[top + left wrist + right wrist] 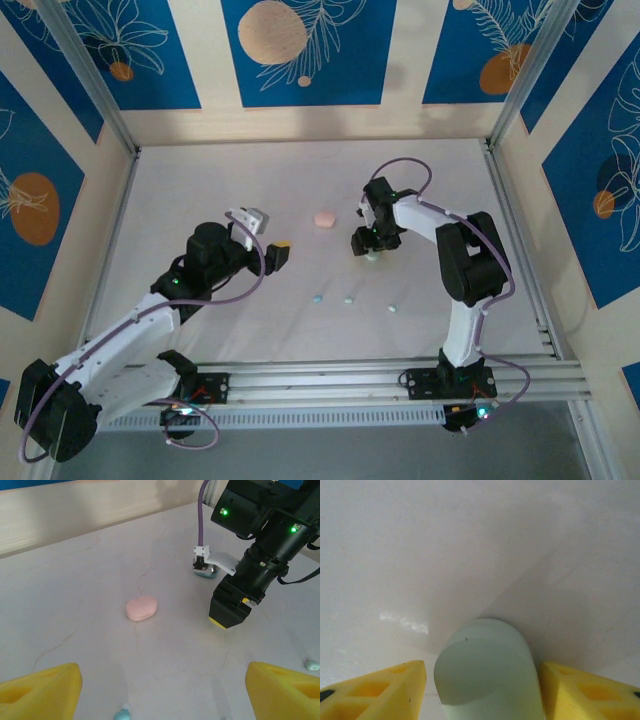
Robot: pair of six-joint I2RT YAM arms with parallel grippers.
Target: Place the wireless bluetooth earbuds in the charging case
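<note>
Three tiny earbuds lie loose on the white table [200, 200], none of them in a case. They form a rough row on the arm-base side of the pink case [324, 218], well apart from it. They are a light blue earbud [317, 298], a pale mint earbud [348, 299] and a second pale mint earbud [393, 307], farthest right. The pink case lies shut and alone. Near its right side, a pale mint case [480, 655] sits between the yellow fingers of the right gripper [482, 690]. They do not squeeze it yet, and it cannot be told whether that case is open. On the pink case's left and nearer side, the left gripper [160, 695] is spread wide and holds nothing.
</note>
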